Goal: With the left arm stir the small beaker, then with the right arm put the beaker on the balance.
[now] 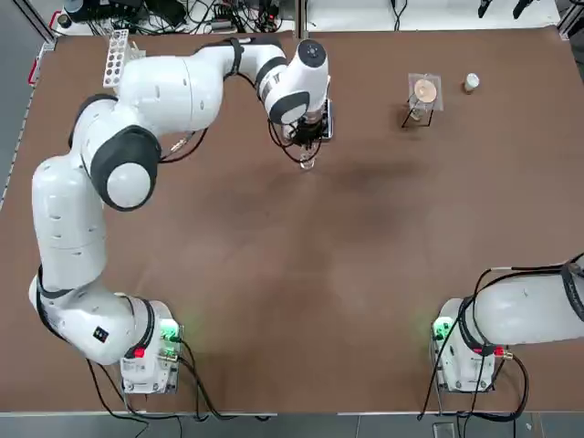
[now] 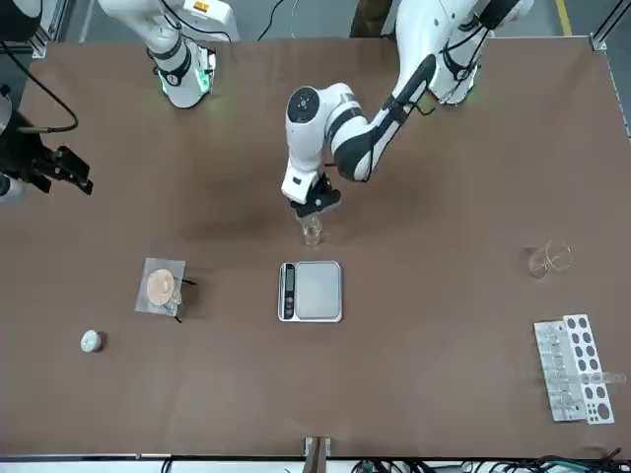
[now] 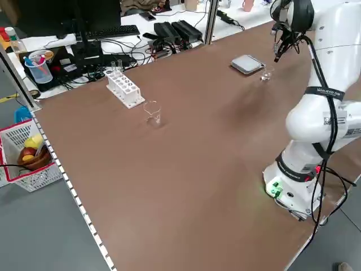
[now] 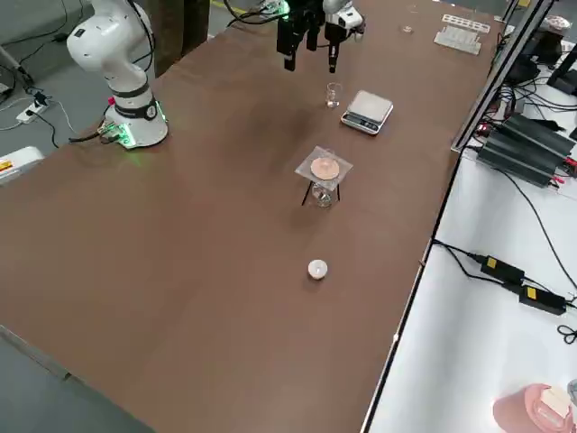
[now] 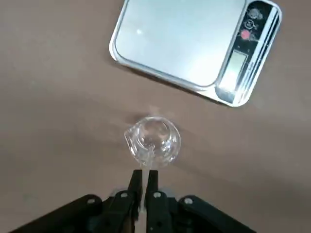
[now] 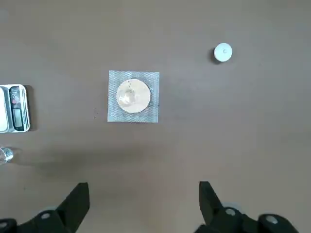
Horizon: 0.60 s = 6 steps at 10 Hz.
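Your left gripper [image 5: 144, 187] hangs directly over the small beaker [image 5: 152, 141], fingers pinched together on a thin clear rod [image 5: 146, 165] whose lower end reaches into the beaker's mouth. In the front view the same gripper [image 2: 314, 202] sits just above the beaker [image 2: 312, 233], with the left arm [image 1: 196, 87] stretched out across the table [image 1: 365, 274] from its base.

The beaker stands upright on the bare table, just beside the scale [image 2: 311, 291] on the side toward the robot, not touching it. The scale's plate [image 5: 181, 39] is bare, and the dark display strip runs along one edge. From the right side view the beaker [image 4: 334, 95] and the scale [image 4: 366, 111] appear close together but apart.

Your right gripper [image 6: 141, 206] is held high over the table's right part with its fingers spread wide, holding nothing. Only the base and a part of the right arm [image 1: 525, 310] show in the top view.

Elsewhere on the table: a small stand with a mesh square and a round tan pad [image 2: 163, 288], a small white cap [image 2: 91, 341], a larger glass beaker [image 2: 547, 259] and a white tube rack [image 2: 572, 367] toward the robot's far left.
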Each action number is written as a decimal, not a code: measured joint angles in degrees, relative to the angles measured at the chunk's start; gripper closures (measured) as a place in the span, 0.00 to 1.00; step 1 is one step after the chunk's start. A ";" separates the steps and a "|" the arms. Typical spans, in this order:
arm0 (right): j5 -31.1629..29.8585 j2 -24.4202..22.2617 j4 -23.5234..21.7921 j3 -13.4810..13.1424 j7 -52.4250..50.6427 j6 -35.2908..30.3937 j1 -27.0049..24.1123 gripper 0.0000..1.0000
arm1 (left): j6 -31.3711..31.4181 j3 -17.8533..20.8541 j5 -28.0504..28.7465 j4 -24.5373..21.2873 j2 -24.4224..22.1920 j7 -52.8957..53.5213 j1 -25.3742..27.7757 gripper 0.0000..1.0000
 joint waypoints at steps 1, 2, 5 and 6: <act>0.00 0.00 0.00 0.03 -0.03 0.08 0.00 0.00 | 0.00 0.16 -0.19 0.35 0.00 0.00 0.18 0.93; 0.05 0.00 0.00 0.09 -0.04 0.12 0.00 0.00 | -0.01 0.36 -0.19 0.66 0.00 0.10 0.50 0.93; 0.13 0.00 0.00 0.12 -0.23 0.12 0.00 0.00 | -0.04 0.69 -0.19 0.85 0.00 0.37 1.15 0.93; 0.14 0.00 0.00 0.12 -0.27 0.11 0.00 0.00 | -0.04 0.69 -0.19 1.02 0.00 0.37 1.25 0.93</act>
